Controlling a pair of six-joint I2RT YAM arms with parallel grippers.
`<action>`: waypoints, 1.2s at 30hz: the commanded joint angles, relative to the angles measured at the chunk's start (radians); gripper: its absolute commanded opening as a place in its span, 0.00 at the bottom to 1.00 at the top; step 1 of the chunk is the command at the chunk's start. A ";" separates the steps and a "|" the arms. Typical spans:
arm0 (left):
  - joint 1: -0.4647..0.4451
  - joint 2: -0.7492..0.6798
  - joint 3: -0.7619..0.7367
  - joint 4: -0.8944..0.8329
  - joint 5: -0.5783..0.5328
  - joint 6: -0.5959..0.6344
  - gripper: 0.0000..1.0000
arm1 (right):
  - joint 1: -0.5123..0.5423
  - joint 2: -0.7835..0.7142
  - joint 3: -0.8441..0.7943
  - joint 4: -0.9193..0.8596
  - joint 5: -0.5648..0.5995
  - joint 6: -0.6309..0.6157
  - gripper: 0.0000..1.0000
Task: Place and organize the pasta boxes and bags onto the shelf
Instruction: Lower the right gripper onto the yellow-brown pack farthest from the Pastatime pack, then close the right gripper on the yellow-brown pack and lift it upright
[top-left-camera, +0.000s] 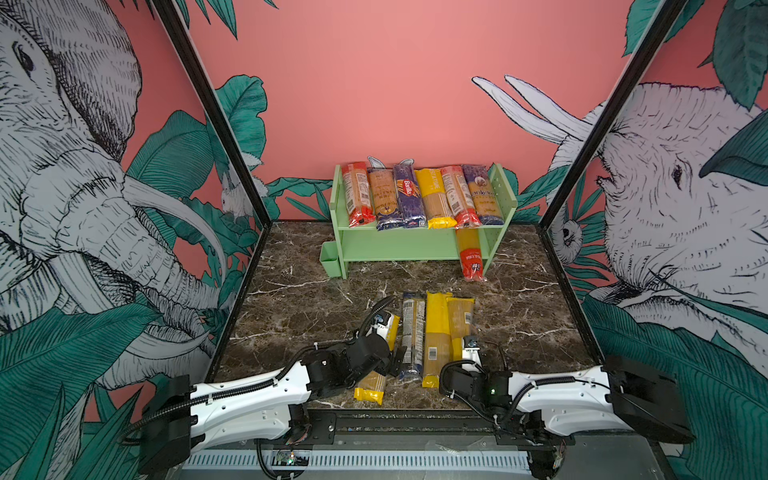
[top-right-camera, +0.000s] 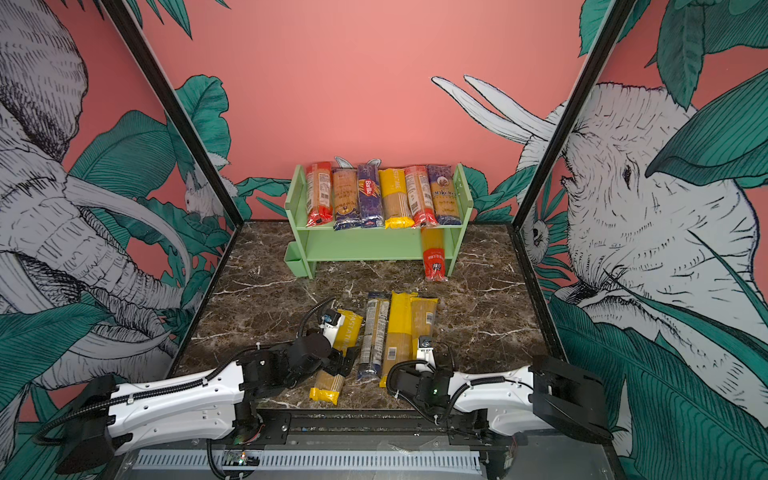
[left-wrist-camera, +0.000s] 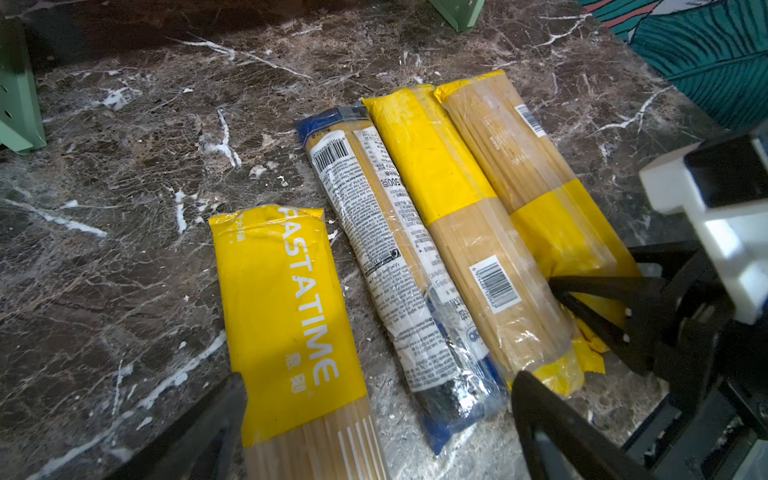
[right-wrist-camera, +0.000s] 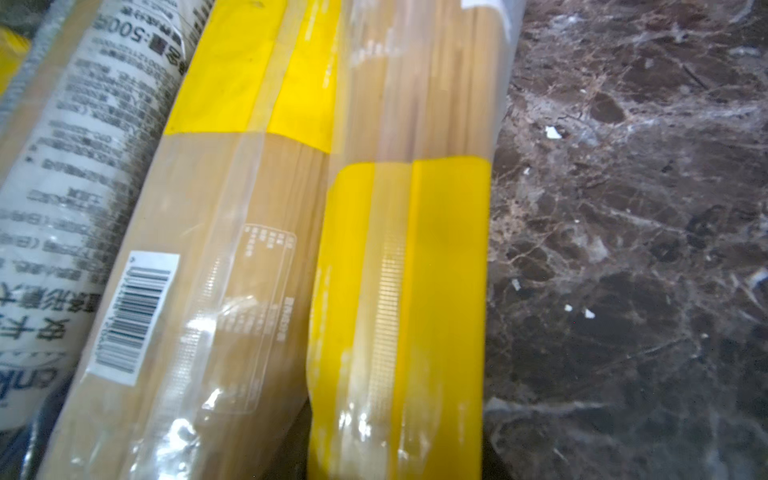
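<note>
Four pasta packs lie side by side near the table's front edge. My left gripper (left-wrist-camera: 374, 436) hangs open just above a yellow PASTATIME pack (left-wrist-camera: 286, 299) and the tip of a blue-ended pack (left-wrist-camera: 395, 257). A yellow-banded pack (left-wrist-camera: 457, 216) comes after those. My right gripper (right-wrist-camera: 397, 457) is shut on the near end of the rightmost yellow-banded pack (right-wrist-camera: 399, 291), which still rests on the table. At the back, the green shelf (top-left-camera: 399, 245) holds several packs across its top tier (top-left-camera: 432, 199). One red-ended pack (top-left-camera: 471, 257) pokes out of its lower tier at the right.
A small green cup (top-left-camera: 330, 259) hangs on the shelf's left side. Brown marble table (top-left-camera: 299, 316) stretches between the front packs and the shelf. Printed walls close in on the left, right and back. Both arms (top-left-camera: 249, 395) reach in from the front rail.
</note>
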 joint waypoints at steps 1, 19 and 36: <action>-0.005 -0.017 0.030 -0.008 -0.016 -0.007 0.99 | 0.028 0.060 -0.064 -0.056 -0.214 0.097 0.27; -0.005 -0.061 0.026 -0.018 -0.030 -0.002 0.99 | 0.040 -0.530 -0.035 -0.516 -0.072 0.048 0.00; -0.005 -0.079 0.037 -0.045 -0.042 -0.006 0.99 | 0.039 -0.645 0.116 -0.446 -0.031 -0.240 0.00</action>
